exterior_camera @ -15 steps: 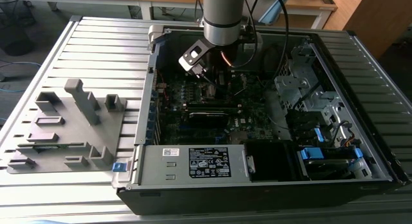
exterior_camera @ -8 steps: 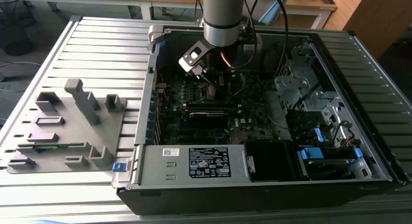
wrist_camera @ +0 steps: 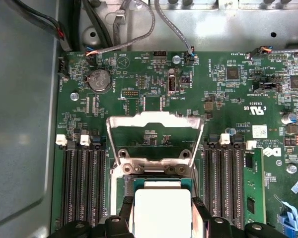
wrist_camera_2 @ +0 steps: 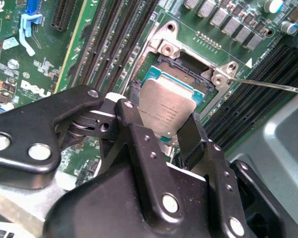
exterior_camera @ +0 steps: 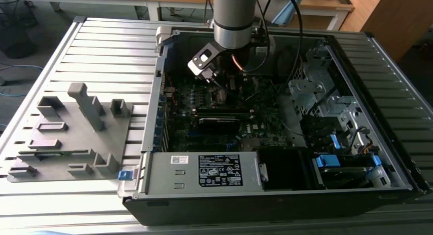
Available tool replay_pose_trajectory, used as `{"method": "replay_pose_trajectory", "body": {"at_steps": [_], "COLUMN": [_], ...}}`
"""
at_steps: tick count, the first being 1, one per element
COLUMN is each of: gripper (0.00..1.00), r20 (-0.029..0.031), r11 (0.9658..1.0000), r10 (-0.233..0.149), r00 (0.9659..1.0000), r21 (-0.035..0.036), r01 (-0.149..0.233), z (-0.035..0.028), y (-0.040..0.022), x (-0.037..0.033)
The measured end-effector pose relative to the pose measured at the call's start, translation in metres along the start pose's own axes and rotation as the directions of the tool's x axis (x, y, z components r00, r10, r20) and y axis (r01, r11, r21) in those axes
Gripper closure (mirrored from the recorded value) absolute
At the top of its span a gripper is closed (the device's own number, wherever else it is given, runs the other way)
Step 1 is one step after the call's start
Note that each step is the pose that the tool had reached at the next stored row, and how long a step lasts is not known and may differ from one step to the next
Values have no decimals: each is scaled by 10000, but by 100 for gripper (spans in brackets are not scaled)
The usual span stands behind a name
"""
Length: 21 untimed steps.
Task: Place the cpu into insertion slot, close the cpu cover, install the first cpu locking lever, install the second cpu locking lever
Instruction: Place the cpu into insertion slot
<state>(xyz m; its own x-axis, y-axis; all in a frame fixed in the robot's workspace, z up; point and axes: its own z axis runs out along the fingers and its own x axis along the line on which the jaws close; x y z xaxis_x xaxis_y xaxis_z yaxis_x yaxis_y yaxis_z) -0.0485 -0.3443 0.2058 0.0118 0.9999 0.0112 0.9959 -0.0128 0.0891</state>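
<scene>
Exterior view: one slatted grey table (exterior_camera: 101, 47) carries one open computer case (exterior_camera: 271, 194) towards the exterior view's right edge and one grey parts tray (exterior_camera: 68, 144) near its left edge. One arm (exterior_camera: 233, 17) reaches down into the case.

Inside, one green motherboard (wrist_camera: 228, 99) covers the case floor. Near the board's middle sits one socket (wrist_camera: 159, 171), with two banks of black memory slots, one (wrist_camera: 84, 188) on each side (wrist_camera: 223, 183).

The gripper (wrist_camera_2: 159, 124) has two black fingers (wrist_camera_2: 131, 119), clamped on opposite edges of the single cpu (wrist_camera_2: 166, 106). In the first wrist view the gripper (wrist_camera: 162, 218) holds the cpu (wrist_camera: 161, 208) over the open socket, its silver top facing up; I cannot tell whether the chip touches the socket.

The one cpu cover (wrist_camera: 154, 124) stands swung open at the far edge of the socket, clear of the chip.

One thin locking lever (wrist_camera_2: 273, 85) juts out from a socket corner in the second wrist view.

One coin battery (wrist_camera: 98, 79) sits near a board corner.
</scene>
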Motion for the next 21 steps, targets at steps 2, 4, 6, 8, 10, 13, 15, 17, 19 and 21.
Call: {"method": "replay_pose_trajectory", "body": {"at_steps": [2,4,6,8,10,13,15,17,19,21], "gripper": [46,46,46,46,46,46,46,46,46,46], "r20": [-1,0,-1,-1,-1,0,0,0,0,-1], "r11": [10000,10000,10000,10000,10000,10000,10000,10000,10000,10000], "r10": [-2,-3,-3,-1,-1,-2,-2,-2,-1,-1], "r00": [10000,10000,10000,10000,10000,10000,10000,10000,10000,10000], "r21": [0,0,0,0,0,1,0,1,0,1], "r01": [2,3,3,1,1,2,2,2,1,1], "z": [0,0,1,14,28,44,61,73,77,79], "y": [0,1,0,-3,-9,-17,-21,-26,-29,-33], "x": [15,17,18,19,19,23,25,27,30,38]}}
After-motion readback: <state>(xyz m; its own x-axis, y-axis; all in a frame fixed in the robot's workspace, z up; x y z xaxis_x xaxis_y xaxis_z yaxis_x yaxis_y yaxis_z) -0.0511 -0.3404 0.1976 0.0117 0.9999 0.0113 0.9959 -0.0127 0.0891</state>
